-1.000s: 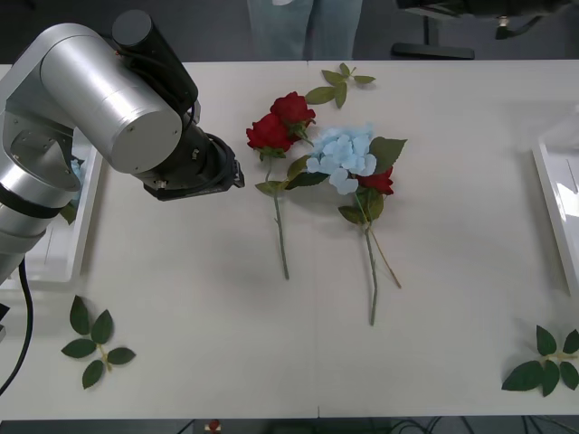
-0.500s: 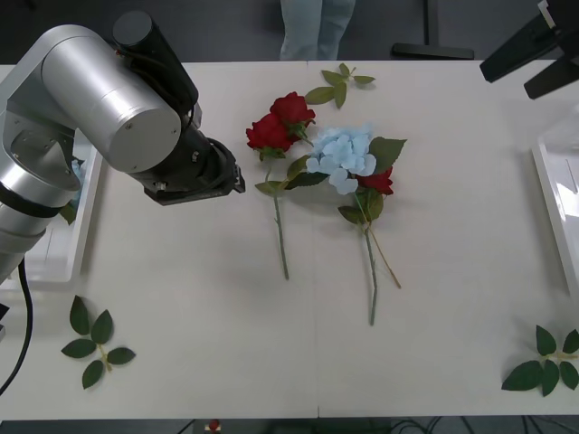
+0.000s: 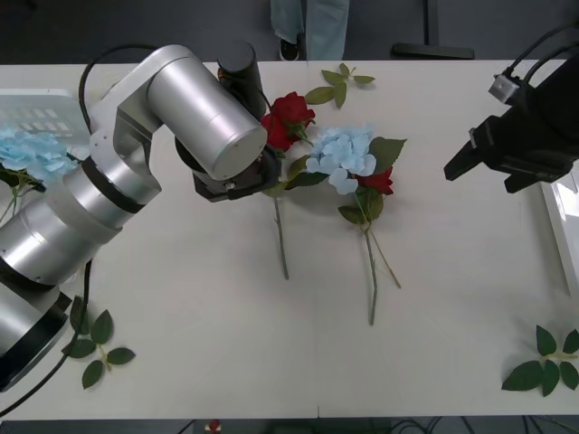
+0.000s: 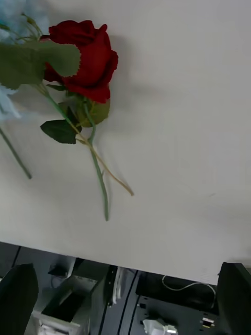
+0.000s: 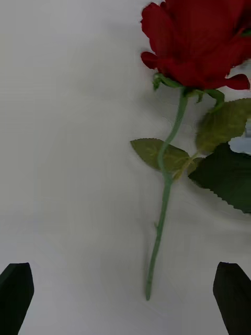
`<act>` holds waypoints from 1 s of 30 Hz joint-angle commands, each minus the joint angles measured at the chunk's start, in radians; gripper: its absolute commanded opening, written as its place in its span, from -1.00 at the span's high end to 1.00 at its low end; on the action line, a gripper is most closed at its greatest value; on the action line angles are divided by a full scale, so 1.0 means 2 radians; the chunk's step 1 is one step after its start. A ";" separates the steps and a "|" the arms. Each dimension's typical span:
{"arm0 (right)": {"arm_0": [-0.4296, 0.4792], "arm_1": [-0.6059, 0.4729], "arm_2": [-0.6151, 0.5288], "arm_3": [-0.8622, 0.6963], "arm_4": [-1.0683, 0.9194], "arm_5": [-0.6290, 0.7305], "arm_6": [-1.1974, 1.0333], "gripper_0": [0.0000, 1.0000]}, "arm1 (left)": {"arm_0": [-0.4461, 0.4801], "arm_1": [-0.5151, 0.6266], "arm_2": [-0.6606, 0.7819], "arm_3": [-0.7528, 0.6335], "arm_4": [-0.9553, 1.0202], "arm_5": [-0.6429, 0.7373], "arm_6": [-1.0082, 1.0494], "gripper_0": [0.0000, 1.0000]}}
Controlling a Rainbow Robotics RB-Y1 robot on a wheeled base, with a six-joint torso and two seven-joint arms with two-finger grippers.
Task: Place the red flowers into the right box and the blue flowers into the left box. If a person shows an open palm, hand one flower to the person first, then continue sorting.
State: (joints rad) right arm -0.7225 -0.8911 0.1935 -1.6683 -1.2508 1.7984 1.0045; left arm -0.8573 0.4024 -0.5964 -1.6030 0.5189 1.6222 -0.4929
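Two red flowers lie mid-table; one red rose (image 3: 291, 110) shows whole, the other (image 3: 274, 129) is partly under my left arm (image 3: 213, 127). In the left wrist view that rose (image 5: 198, 44) and its stem (image 5: 164, 209) lie just ahead of my open left gripper (image 5: 124, 269). A blue flower (image 3: 344, 155) rests over a third red rose (image 3: 380, 182). My right arm (image 3: 525, 136) hovers to their right; its open gripper (image 4: 126, 269) looks at that rose (image 4: 86, 57). The left box (image 3: 45, 101) holds a blue flower (image 3: 32, 154). The right box (image 3: 559, 212) sits at the right edge.
Loose green leaf sprigs lie at the front left (image 3: 95, 342), the front right (image 3: 545, 363) and the far middle (image 3: 340, 83). A person's legs (image 3: 309, 23) stand beyond the table's far edge. The table's front half is open room.
My left arm swung right from beside the left box to over the roses, uncovering the box and its blue flower. My right arm came down from the far right toward the flowers.
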 commanded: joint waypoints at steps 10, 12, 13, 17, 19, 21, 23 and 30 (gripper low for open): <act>0.007 0.071 0.106 -0.009 0.180 -0.072 -0.099 -1.00 | -0.041 -0.055 -0.048 0.136 -0.056 -0.133 0.013 -1.00; 0.008 0.083 0.120 -0.006 0.207 -0.082 -0.109 -1.00 | -0.043 -0.061 -0.055 0.156 -0.061 -0.155 0.014 -1.00; 0.011 0.094 0.130 -0.005 0.228 -0.089 -0.119 -1.00 | -0.045 -0.065 -0.056 0.174 -0.061 -0.171 0.014 -1.00; 0.019 0.133 0.138 0.013 0.289 -0.105 -0.145 -1.00 | -0.053 -0.080 -0.060 0.216 -0.068 -0.202 0.011 -1.00; 0.021 0.149 0.138 0.023 0.312 -0.111 -0.146 -1.00 | -0.055 -0.085 -0.060 0.226 -0.073 -0.204 0.010 -1.00; 0.021 0.166 0.142 0.038 0.340 -0.115 -0.147 -1.00 | -0.056 -0.088 -0.061 0.236 -0.078 -0.204 0.009 -1.00; 0.021 0.177 0.146 0.048 0.362 -0.121 -0.152 -1.00 | -0.056 -0.088 -0.063 0.239 -0.078 -0.204 0.007 -1.00; 0.021 0.207 0.162 0.080 0.415 -0.142 -0.163 -1.00 | -0.056 -0.088 -0.075 0.246 -0.081 -0.198 0.003 0.39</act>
State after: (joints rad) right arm -0.6686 -0.4874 0.5117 -1.5108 -0.4492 1.5223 0.7332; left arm -0.9258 0.2295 -0.7245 -1.1084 0.3690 1.2208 -0.4892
